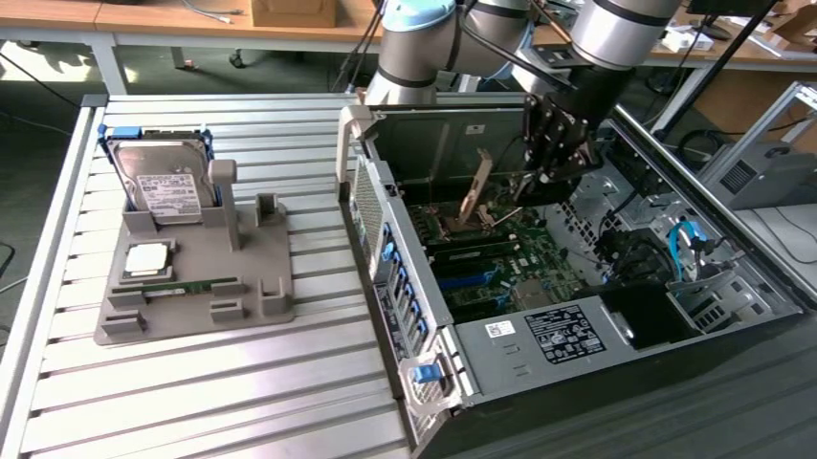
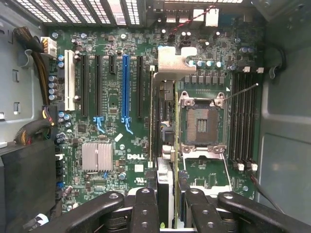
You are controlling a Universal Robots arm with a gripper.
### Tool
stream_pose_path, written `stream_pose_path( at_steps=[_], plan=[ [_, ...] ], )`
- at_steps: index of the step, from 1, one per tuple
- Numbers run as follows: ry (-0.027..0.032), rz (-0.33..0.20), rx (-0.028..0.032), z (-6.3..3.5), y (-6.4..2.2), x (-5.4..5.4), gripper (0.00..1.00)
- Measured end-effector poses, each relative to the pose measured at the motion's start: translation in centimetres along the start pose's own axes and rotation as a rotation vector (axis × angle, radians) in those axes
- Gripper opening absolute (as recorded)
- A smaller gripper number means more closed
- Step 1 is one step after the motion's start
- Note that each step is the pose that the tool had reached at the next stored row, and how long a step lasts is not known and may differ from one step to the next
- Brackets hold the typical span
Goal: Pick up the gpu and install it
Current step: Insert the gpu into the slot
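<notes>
Gripper (image 2: 167,208) fingers pinch the gpu (image 2: 164,170) edge-on over the motherboard (image 2: 112,141). We'd keep the card upright, parallel to the blue slot (image 2: 125,82), no tilt, press evenly.

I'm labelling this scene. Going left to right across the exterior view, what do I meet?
hard drive → gpu → gripper → blue cables

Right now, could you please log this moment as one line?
end effector: shut on gpu | gpu: edge-on over motherboard | place: inside open case
</notes>
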State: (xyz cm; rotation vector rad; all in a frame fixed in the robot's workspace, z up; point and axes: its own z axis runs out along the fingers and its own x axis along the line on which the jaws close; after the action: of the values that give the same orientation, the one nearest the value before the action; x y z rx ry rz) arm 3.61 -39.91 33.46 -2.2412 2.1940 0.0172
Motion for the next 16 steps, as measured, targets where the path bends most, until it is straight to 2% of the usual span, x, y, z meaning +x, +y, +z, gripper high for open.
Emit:
stream_pose_path(
  at_steps=[16],
  plan=[
    [0.0,0.0,0.0,0.08,0.14,0.65,0.27]
  ],
)
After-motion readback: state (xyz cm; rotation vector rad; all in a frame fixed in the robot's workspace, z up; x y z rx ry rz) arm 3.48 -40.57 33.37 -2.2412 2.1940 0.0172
